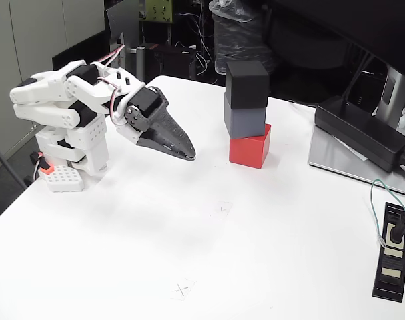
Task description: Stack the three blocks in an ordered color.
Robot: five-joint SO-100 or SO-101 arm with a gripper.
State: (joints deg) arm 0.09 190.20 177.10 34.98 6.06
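Past the near bench (189,253), red block (250,148), grey block (244,120) and black block (247,85) are standing stacked just right of center, so the arm is seemingly resting folded at left, jaws (189,155) closed, empty.

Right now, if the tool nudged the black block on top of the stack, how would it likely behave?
The black block would probably slide or topple, not roll: it is a flat-faced cube. It sits slightly offset on the grey block, so the stack looks tippy. It looks stiff and matte, probably not slippery.

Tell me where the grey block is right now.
In the fixed view the grey block sits in the middle of the stack, right of center on the table, resting on the red block with the black block on top.
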